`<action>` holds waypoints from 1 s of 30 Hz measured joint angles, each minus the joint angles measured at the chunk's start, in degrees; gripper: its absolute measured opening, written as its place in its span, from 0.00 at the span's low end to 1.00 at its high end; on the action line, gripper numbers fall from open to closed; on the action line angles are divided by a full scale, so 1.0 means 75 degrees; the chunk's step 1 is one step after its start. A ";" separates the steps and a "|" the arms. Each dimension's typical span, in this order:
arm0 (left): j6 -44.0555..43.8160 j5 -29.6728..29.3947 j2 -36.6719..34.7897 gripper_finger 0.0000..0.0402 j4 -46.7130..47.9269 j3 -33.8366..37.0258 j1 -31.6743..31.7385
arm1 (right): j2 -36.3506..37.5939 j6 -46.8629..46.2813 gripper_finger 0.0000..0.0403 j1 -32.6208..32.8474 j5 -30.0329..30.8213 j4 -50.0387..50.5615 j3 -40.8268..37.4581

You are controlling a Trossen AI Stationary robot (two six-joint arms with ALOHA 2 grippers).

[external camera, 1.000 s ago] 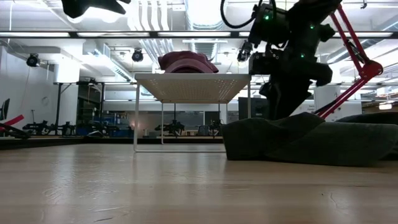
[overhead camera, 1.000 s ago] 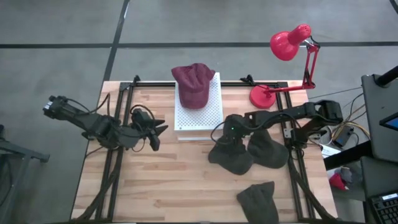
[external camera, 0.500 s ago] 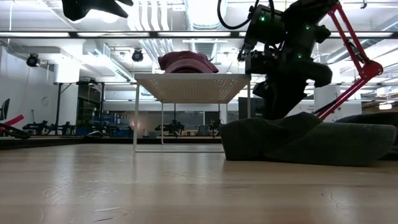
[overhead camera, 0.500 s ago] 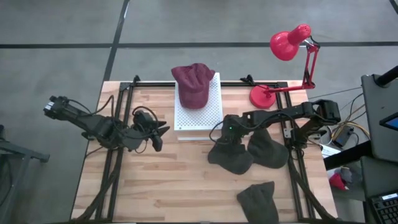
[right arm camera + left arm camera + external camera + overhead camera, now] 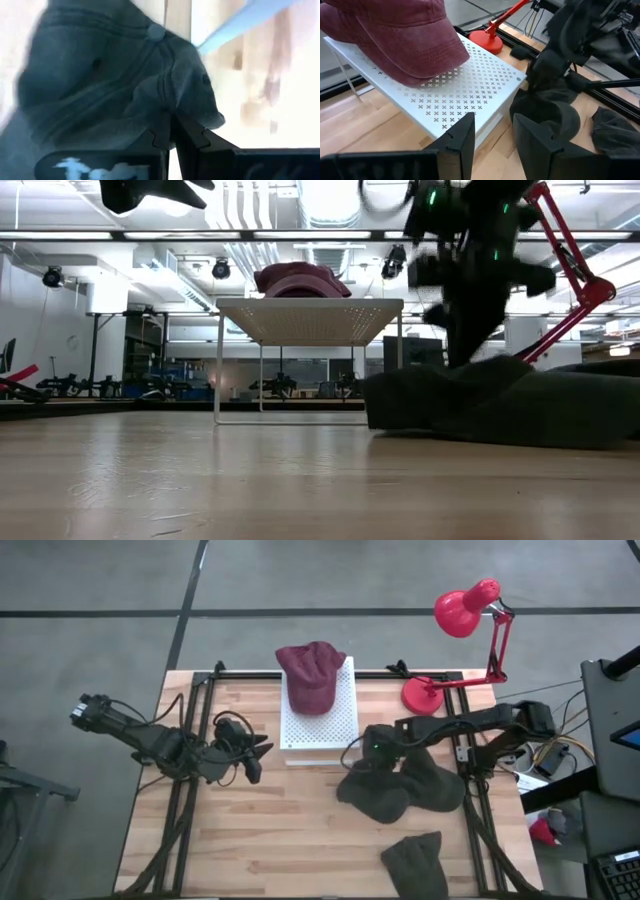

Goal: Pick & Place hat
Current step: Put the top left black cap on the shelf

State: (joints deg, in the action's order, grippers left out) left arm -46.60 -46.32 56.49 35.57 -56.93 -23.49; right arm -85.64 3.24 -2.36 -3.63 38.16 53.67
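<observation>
Right pincer: pressed together, pinching a fold of the dark hat directly beneath it on the bench.
Left pincer: spread, waiting well apart.

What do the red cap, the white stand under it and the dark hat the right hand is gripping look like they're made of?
The dark red baseball cap looks like washed cotton twill: faded, stitched seams. The white perforated stand looks like painted sheet metal, punched with small crosses. The dark grey-green hat, pinched by the right hand, seems soft cotton with seams, eyelets and a top button.
</observation>
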 joint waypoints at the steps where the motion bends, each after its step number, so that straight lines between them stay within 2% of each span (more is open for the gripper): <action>1: 0.0001 0.0041 0.0000 0.32 0.0003 0.0000 0.0000 | 0.0125 -0.0050 0.02 0.0060 0.0005 0.0078 0.0018; 11: -0.0040 0.0744 0.0123 0.32 -0.0066 0.0141 -0.0003 | 0.1355 -0.1046 0.02 0.0400 0.0263 0.0080 0.0259; 19: 0.0047 0.0883 0.0385 0.32 -0.1262 0.0642 0.0000 | 0.1986 -0.0825 0.02 0.0512 0.0146 0.0090 0.0619; 23: 0.0867 0.0916 0.0539 0.32 -0.2261 0.0813 -0.0002 | 0.2086 -0.0777 0.02 0.0633 -0.0309 0.0078 0.0998; 30: 0.2904 0.1119 0.0712 0.32 -0.4258 0.1061 -0.0003 | 0.2001 -0.0690 0.02 0.1060 -0.0385 0.0063 0.2066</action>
State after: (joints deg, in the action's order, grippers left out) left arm -24.81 -37.93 61.83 3.64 -48.97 -23.51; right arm -70.64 -1.93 5.59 -6.52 38.63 69.16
